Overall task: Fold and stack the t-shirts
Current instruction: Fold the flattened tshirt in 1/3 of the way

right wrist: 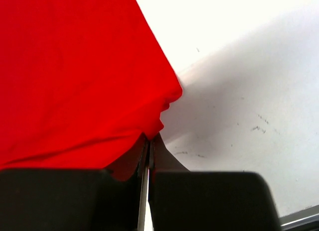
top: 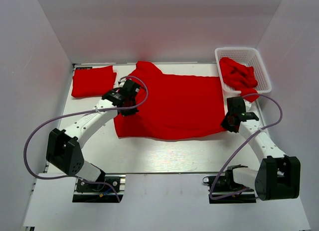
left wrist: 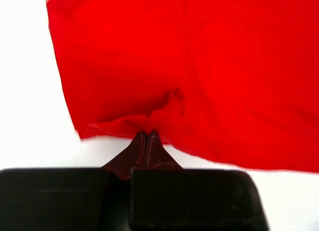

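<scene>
A bright red t-shirt [top: 174, 104] lies spread across the middle of the table. My left gripper [top: 128, 102] is shut on its left edge; the left wrist view shows the cloth [left wrist: 199, 66] bunched at the closed tips [left wrist: 147, 136]. My right gripper [top: 231, 120] is shut on the shirt's right near corner; the right wrist view shows that corner [right wrist: 75, 76] pinched at the tips [right wrist: 149, 139]. A folded red t-shirt [top: 92, 80] lies at the far left. More crumpled red t-shirts [top: 238, 74] fill the basket.
A white plastic lattice basket [top: 261, 66] stands at the far right corner, with red cloth hanging over its near rim. White walls enclose the table on the left, back and right. The arm bases [top: 94, 178] sit at the near edge.
</scene>
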You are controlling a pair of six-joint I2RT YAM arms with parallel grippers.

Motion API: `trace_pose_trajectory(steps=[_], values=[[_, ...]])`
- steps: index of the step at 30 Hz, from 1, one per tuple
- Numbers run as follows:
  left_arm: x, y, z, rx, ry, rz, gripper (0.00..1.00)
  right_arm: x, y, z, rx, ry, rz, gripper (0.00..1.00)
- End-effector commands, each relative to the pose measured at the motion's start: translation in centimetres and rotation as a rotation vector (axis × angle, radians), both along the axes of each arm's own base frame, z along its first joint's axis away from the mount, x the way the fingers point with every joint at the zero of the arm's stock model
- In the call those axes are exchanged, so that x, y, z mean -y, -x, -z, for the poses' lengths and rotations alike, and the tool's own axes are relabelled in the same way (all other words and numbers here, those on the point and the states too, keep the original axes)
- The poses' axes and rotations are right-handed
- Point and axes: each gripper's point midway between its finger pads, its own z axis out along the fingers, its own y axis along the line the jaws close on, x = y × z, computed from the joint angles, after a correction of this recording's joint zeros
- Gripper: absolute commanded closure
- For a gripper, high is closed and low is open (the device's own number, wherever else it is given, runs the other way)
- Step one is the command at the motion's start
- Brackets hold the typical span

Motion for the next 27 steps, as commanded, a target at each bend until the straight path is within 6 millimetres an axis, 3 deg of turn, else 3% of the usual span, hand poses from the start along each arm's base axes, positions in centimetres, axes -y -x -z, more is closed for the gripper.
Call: trace_pose_trajectory(steps=[1, 3, 11, 18, 23, 27], values=[[0.5, -4.4, -5.4, 0.283, 0.025, 0.050, 1.00, 0.4, -2.3, -1.9, 0.063, 0.039, -0.018, 1.00], [0.8, -5.2, -5.5, 0.322, -0.005, 0.122, 1.00, 0.3, -3.0, -2.7, 0.073, 0.037, -0.020, 1.00], [-1.0, -7.3, -11.9, 0.605, -0.077, 0.141, 1.00, -1.4, -1.2, -2.9, 0.044, 0.004, -0.208, 1.00], [-2.0, -8.6, -13.1, 0.667, -0.165, 0.147, 1.00, -0.4, -2.4, -5.6, 0.088, 0.078, -0.244, 1.00], [-1.9, -9.9, -12.2, 0.658, -0.198, 0.147, 1.00, -0.3, -3.4, -5.2, 0.044, 0.085, -0.235, 1.00], [-2.3, -10.8, -12.6, 0.680, -0.215, 0.131, 1.00, -0.7, -5.3, -5.7, 0.089, 0.074, -0.235, 1.00]])
